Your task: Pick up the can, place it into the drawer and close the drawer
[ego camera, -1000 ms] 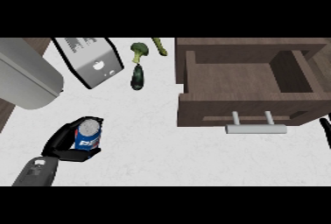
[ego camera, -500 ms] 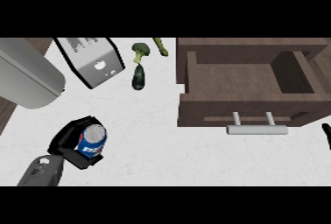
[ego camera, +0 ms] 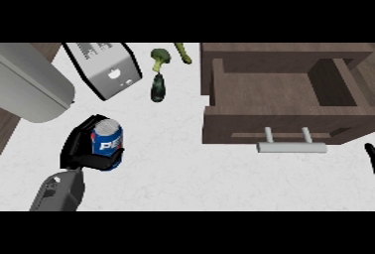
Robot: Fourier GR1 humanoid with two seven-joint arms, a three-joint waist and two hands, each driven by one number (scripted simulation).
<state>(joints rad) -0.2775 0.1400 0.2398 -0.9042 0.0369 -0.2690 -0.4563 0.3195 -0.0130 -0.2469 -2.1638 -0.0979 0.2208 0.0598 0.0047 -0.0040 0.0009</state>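
Drawer [ego camera: 242, 121] sits at the upper right, pulled open. I see only its bare wooden floor between the side walls. Its silver bar handle [ego camera: 290, 147] sticks out of the front panel toward me. The can [ego camera: 107, 144] is not in it: it's at the lower left, well apart from the drawer, blue with white lettering and its silver top facing up at the camera. The left hand [ego camera: 79, 149] has its black fingers and thumb curled round the can's body, gripping it from the left side and across the lower part, with the grey forearm coming in from the bottom edge below. I can't tell whether the can rests on the surface [ego camera: 183, 173] or is lifted off it. The right hand [ego camera: 370, 158] shows only as a black sliver at the right edge, just below the drawer front, so I can't tell its state. The surface is white and lightly marbled. At the top left a silver boxy appliance [ego camera: 106, 69] stands beside a large grey rounded body [ego camera: 29, 84]. Right of the appliance lie a broccoli piece [ego camera: 159, 56], a dark green vegetable [ego camera: 157, 88] just below it, and a lighter green stalk [ego camera: 183, 53] near the drawer's left wall. A dark brown strip runs along the surface's left edge.
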